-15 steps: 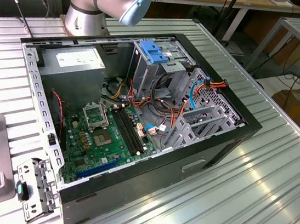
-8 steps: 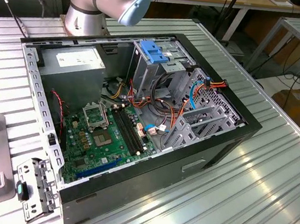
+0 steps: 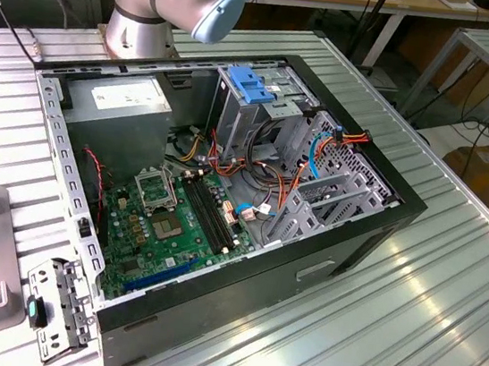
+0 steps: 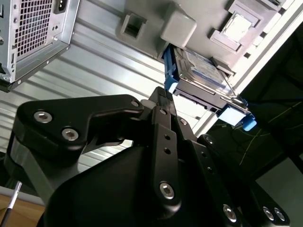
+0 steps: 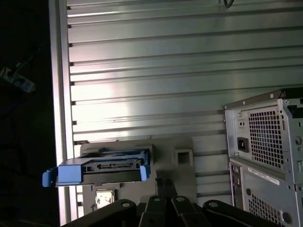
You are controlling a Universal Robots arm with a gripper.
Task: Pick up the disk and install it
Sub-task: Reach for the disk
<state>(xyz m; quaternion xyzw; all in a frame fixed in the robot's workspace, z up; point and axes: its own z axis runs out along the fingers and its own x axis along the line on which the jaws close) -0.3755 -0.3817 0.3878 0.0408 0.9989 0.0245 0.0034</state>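
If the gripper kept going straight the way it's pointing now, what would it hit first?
Probably the blue-framed end of the disk on the grey fixture, just ahead of the gripper; depth is unclear, so it could meet the fixture first.

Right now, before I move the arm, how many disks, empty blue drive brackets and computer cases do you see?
Disk: 1
Blue bracket without a drive: 1
Computer case: 1
Total: 3
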